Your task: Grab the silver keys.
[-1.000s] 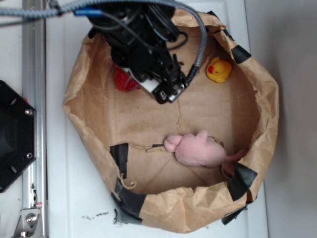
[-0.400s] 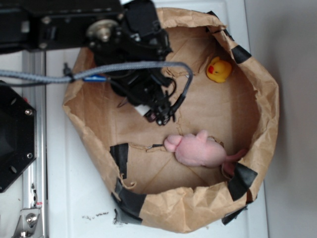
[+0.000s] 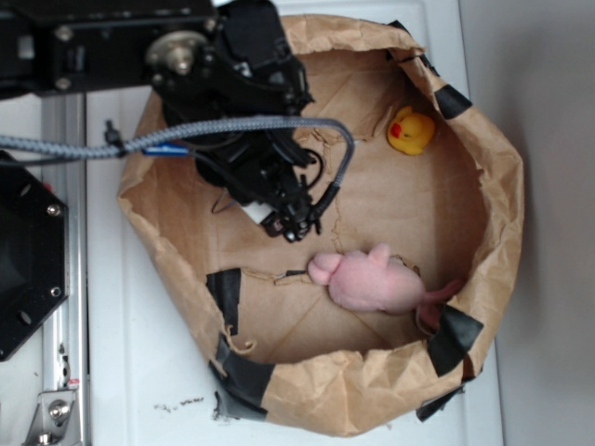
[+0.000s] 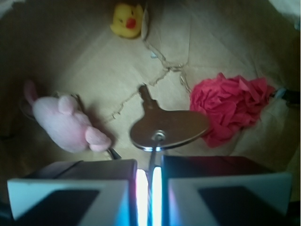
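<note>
In the wrist view my gripper [image 4: 149,162] is shut on a thin metal ring of the silver keys [image 4: 164,128]. In front of the fingertips [image 4: 126,165] a wide, dull brownish key head hangs on a thin wire ring, its blade pointing away over the bag floor. From the exterior view the gripper [image 3: 293,223] is inside the brown paper bag [image 3: 167,232], left of centre, and the keys are hidden under the arm there.
A pink plush mouse [image 3: 372,279] [image 4: 66,123] lies just below the gripper. A yellow rubber duck [image 3: 411,130] [image 4: 127,20] sits at the bag's far side. A red crumpled paper ball [image 4: 233,106] lies close to the keys. The bag walls rise all around.
The arm has swung down and left into the bag, and the gripper now sits lower, closer to the pink mouse. The red ball is now covered by the arm in the exterior view.
</note>
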Robot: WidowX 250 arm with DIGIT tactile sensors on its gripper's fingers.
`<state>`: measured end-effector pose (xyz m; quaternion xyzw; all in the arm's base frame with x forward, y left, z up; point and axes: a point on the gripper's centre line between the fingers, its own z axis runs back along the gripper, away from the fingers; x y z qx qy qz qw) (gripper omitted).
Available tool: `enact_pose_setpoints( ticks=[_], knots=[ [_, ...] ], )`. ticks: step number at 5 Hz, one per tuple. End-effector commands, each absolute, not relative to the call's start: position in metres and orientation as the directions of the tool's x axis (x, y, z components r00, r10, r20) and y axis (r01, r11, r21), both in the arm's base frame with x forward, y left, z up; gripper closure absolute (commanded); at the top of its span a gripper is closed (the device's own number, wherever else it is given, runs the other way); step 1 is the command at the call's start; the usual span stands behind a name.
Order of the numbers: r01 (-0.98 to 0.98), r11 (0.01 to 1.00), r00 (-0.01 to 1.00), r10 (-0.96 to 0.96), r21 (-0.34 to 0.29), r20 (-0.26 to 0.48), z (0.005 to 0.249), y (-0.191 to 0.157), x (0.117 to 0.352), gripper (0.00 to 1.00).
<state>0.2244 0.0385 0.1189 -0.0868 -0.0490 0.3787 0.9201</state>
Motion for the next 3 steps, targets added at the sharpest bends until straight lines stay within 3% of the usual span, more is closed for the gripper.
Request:
enact_pose_setpoints(
  ticks=[1, 3],
  knots=[
    [-0.719, 0.669, 0.666, 0.740, -0.189, 0.091, 0.1339, 0.0374, 0.2420, 1.00],
    [-0.720, 0.669, 0.652, 0.743, -0.185, 0.153, 0.1266, 0.0312, 0.2416, 1.00]
  ],
)
